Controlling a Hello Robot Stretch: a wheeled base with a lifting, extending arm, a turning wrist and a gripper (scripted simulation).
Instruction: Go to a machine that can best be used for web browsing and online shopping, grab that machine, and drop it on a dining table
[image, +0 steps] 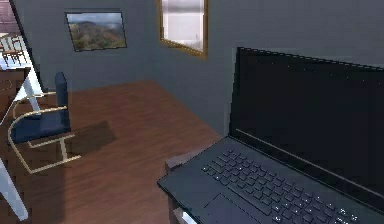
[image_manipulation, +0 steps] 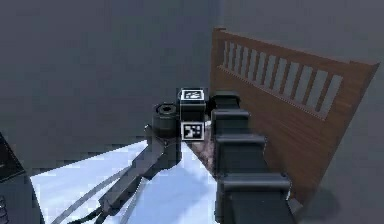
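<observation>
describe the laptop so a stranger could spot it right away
Start at the wood-framed window in the forward view. Down and right of it, nearest the camera, stands an open laptop. It is all black, dark screen raised over its keyboard, unlike the blue chair.

1. Forward view: the laptop (image: 290, 130) has its screen cut by the right edge and its keyboard by the bottom edge. The surface beneath it is almost wholly hidden.
2. The window (image: 183, 25) is cut by the top edge.
3. The wall picture (image: 97, 30) shows hills under a cloudy sky.
4. Arm side view: a dark thing (image_manipulation: 12, 185) is cut by the left edge; cannot tell what it is.
5. The slatted wooden board (image_manipulation: 290, 90) ends just short of the right edge, its lower part hidden behind the arm (image_manipulation: 245, 170).
6. The gripper (image_manipulation: 100, 200) has thin finger ends over a pale surface (image_manipulation: 180, 195); cannot tell whether it holds anything.
</observation>
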